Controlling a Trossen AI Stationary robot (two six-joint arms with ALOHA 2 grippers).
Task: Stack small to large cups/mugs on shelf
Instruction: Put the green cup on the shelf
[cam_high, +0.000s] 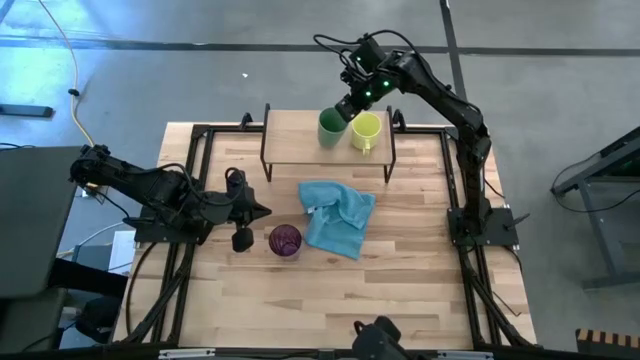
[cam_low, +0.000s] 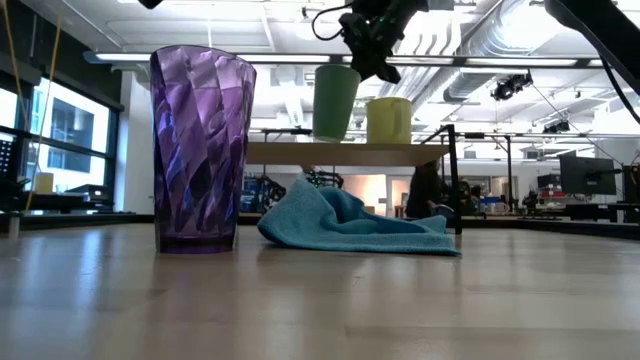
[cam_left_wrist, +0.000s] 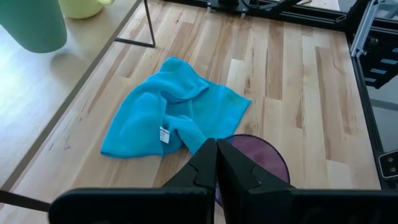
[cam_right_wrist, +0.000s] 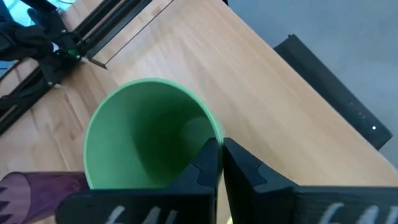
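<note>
The shelf (cam_high: 300, 140) stands at the table's far middle. The green cup (cam_high: 330, 129) stands upright on it, with the yellow-green mug (cam_high: 366, 131) to its right, base on the shelf top. My right gripper (cam_high: 346, 108) is over the cup's far right rim, shut on it. The purple tumbler (cam_high: 285, 241) stands on the table, left of the blue cloth (cam_high: 338, 217). My left gripper (cam_high: 264, 211) is shut and empty, just left of and beyond the tumbler. The low view shows the tumbler (cam_low: 200, 150), cup (cam_low: 335, 100) and mug (cam_low: 389, 118). My right gripper pinches the green cup's rim (cam_right_wrist: 216, 132), one finger inside the cup and one outside. The fingers come slanting down from the far right. The cup is upright, mouth up, with its base (cam_low: 331, 137) at the shelf top.
The crumpled blue cloth (cam_low: 350, 222) lies on the table in front of the shelf, right of the tumbler. Black frame rails (cam_high: 190, 170) run along the table's left and right sides. Bare plank table (cam_high: 400, 290) lies toward the near edge.
</note>
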